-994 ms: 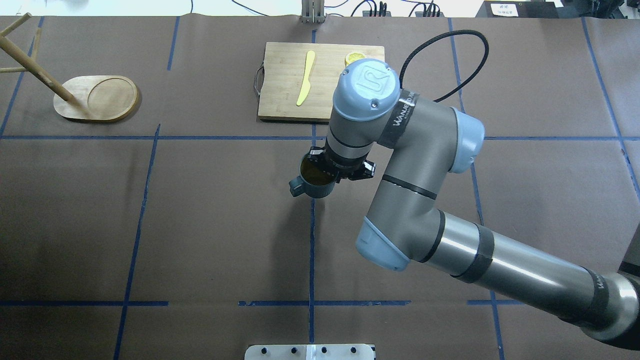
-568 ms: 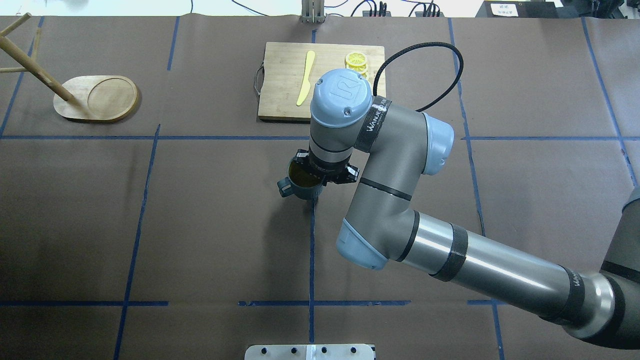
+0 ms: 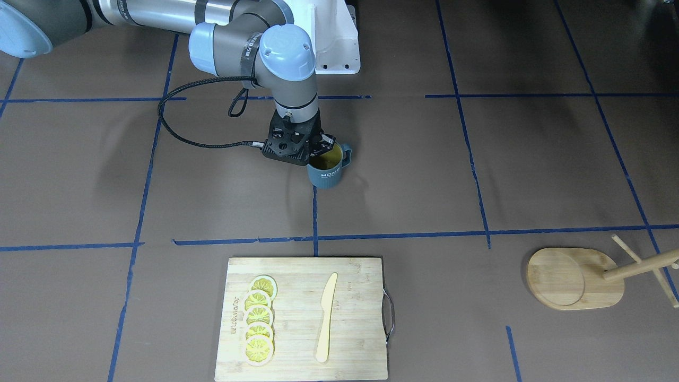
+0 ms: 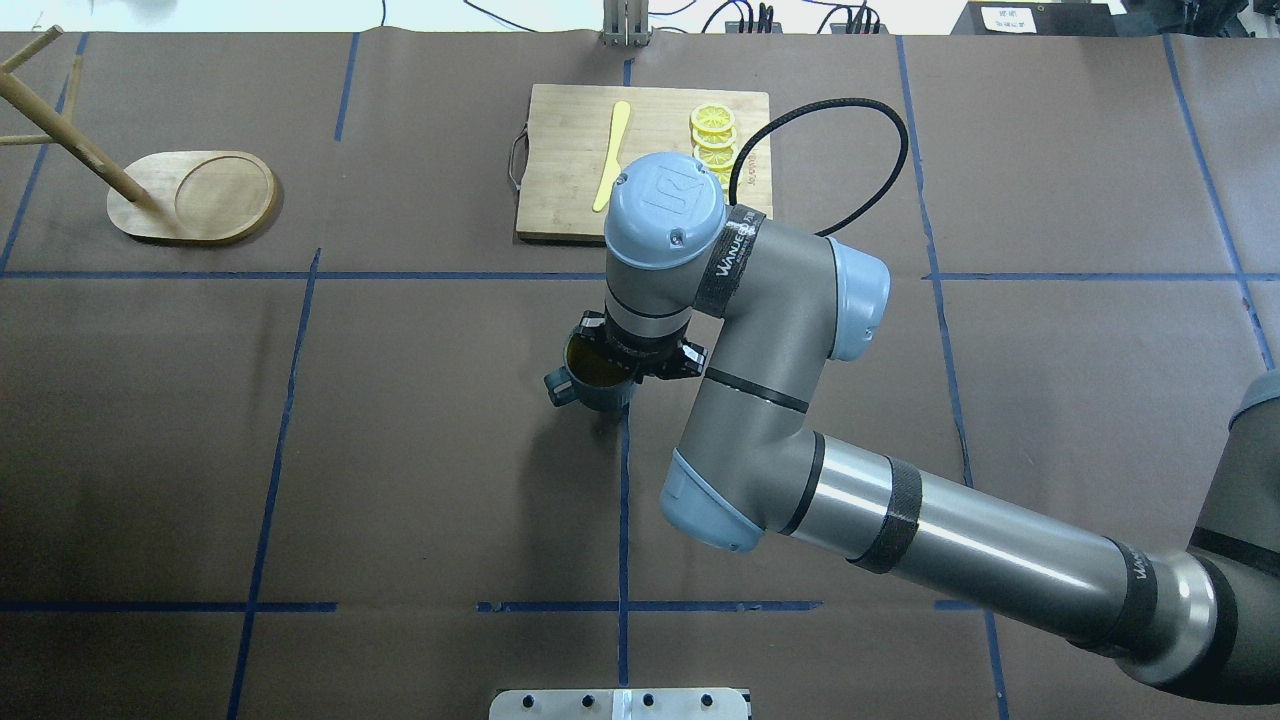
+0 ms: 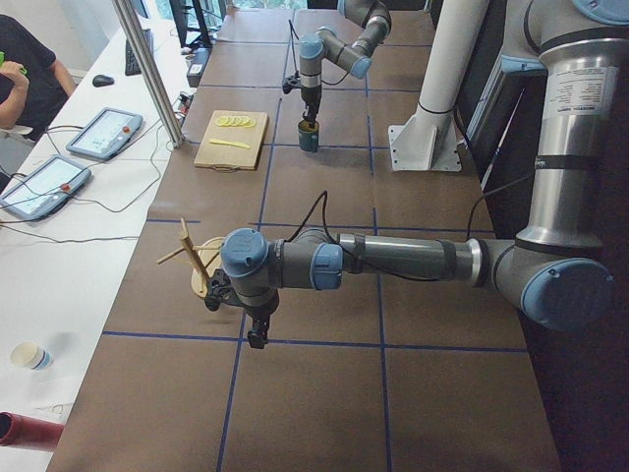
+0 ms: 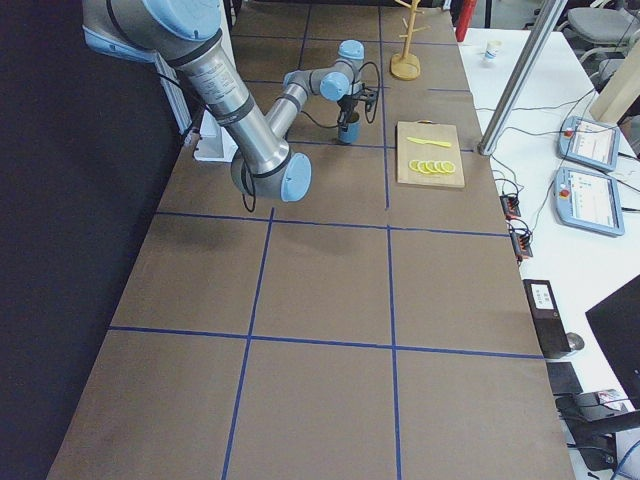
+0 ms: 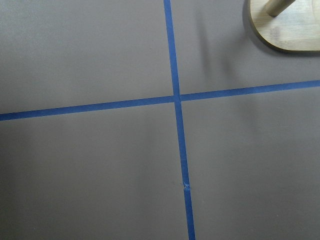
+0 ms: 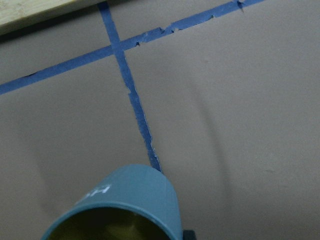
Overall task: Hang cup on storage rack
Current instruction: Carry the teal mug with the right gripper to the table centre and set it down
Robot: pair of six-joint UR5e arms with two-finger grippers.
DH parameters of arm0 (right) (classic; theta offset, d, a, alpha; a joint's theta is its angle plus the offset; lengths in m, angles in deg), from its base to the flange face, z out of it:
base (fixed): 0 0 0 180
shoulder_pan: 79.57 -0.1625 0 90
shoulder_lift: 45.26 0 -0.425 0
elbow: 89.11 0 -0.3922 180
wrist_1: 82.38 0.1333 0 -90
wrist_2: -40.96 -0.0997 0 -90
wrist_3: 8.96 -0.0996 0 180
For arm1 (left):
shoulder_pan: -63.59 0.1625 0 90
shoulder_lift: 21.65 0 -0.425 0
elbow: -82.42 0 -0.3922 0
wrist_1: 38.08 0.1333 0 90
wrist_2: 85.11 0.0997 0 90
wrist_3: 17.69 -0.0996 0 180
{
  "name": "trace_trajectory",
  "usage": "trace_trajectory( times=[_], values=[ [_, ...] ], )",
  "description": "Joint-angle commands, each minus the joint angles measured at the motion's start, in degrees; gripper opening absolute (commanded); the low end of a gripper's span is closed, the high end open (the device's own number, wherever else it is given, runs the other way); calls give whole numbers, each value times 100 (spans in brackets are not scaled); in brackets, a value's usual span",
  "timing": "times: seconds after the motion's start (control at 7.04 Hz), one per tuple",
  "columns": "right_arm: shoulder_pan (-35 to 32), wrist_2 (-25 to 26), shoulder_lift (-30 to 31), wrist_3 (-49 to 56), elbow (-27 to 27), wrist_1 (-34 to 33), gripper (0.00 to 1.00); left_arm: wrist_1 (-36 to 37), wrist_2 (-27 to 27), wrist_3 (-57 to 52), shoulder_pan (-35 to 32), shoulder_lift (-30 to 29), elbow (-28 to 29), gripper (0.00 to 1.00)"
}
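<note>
The cup (image 4: 590,388), dark teal-grey with a yellow inside and a handle pointing left, hangs upright near the table's middle. It also shows in the front view (image 3: 324,174) and the right wrist view (image 8: 130,200). My right gripper (image 4: 612,362) is shut on its rim from above. The storage rack (image 4: 205,195), a bamboo oval base with a leaning post and pegs, stands at the far left, well apart from the cup; it also shows in the front view (image 3: 573,278). My left gripper (image 5: 257,339) hangs beside the rack; I cannot tell whether it is open or shut.
A bamboo cutting board (image 4: 565,180) with a yellow knife (image 4: 612,155) and lemon slices (image 4: 715,135) lies just beyond the right arm. A black cable (image 4: 850,160) loops off the right wrist. Blue tape lines cross the brown table cover.
My right arm has carried the cup to the left and slightly toward the robot. The lemon slices, once hidden by the wrist, now show. The rack has not moved.
</note>
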State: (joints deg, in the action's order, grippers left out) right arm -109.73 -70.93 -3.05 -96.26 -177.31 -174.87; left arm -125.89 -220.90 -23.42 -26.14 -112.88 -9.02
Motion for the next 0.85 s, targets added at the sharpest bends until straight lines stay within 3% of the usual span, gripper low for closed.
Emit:
trace_trajectory(
  times=[0.0,0.14,0.71],
  values=[
    [10,0,33,-6,22,308,83,1,0,-7,0,0,4,100],
    [10,0,33,-41,30,397,99,1,0,2,0,0,-5,100],
    [-61,-9,24,-32,-40,451,100,-121,0,-7,-9,0,-31,100]
  ],
)
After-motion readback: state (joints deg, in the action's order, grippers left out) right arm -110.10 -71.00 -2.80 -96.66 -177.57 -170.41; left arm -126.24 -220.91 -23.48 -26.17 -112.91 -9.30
